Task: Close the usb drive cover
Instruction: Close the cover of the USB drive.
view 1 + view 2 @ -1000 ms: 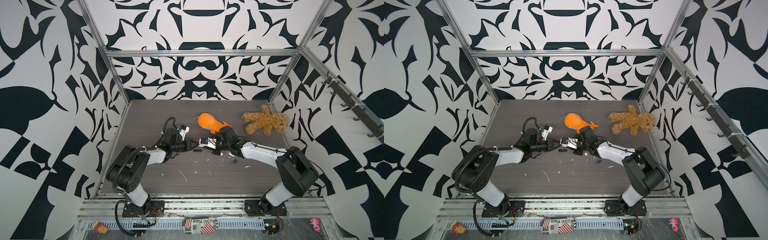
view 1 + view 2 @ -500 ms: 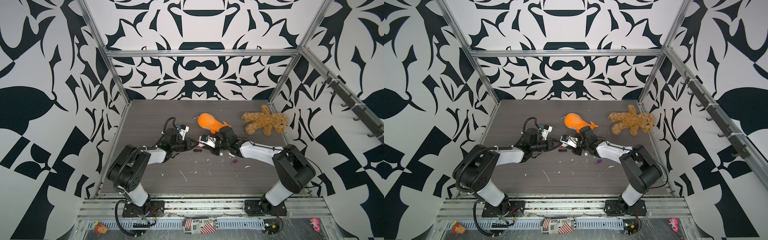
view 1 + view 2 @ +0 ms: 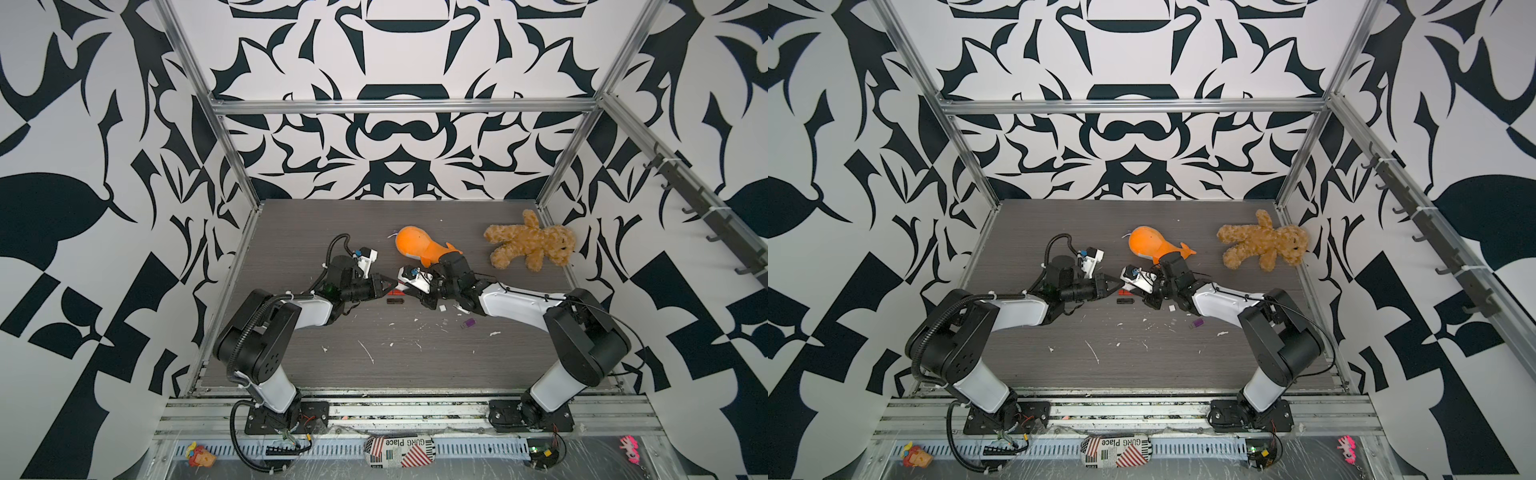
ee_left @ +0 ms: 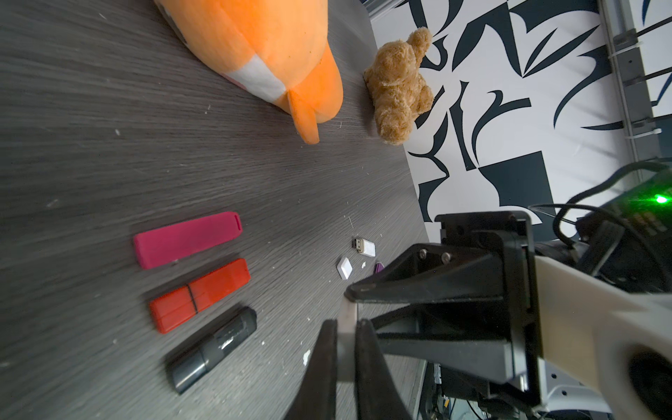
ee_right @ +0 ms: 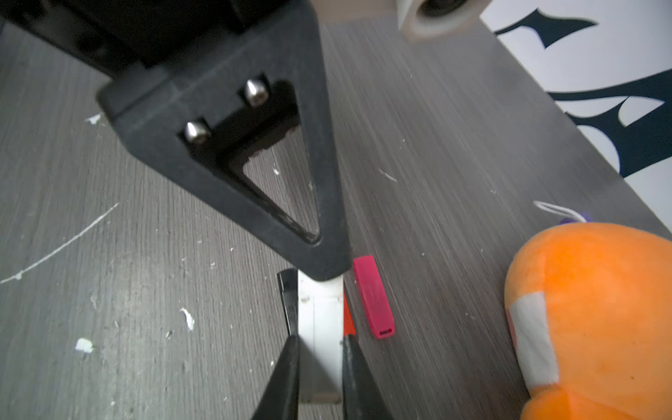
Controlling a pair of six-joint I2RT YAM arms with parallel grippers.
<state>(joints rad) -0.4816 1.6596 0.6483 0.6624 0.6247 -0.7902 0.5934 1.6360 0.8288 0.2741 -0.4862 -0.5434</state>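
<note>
L tool and R tool meet tip to tip near the ctr of the grey wood-grain bench. Both are pinched narrow on the same flat white plastic USB drive.

R wrist view: R fingers clamp one end of the white drive by its long edges. L tool's black triangular finger sits over the other end. A faint line crosses the drive btwn the two grips; can't tell if the cover is fully seated. L wrist view agrees: a white strip btwn L fingers, w/ R tool's finger at its far end.

Three more drives lie flat in a row beside the grip, side by side, not touching:
- pink plastic USB drive
- red-orange USB drive w/ a dark seam, only a sliver at the white drive's edge in R wrist view
- black-and-grey USB drive

Toward R arm lies a small white USB drive w/ bare metal plug. A small white cap is just beside it, and a small purple piece is near. White flecks are scattered over the bench.

Orange plush whale lies just behind the R tool's wrist. Brown teddy bear sits at the back R corner, well apart.
</note>
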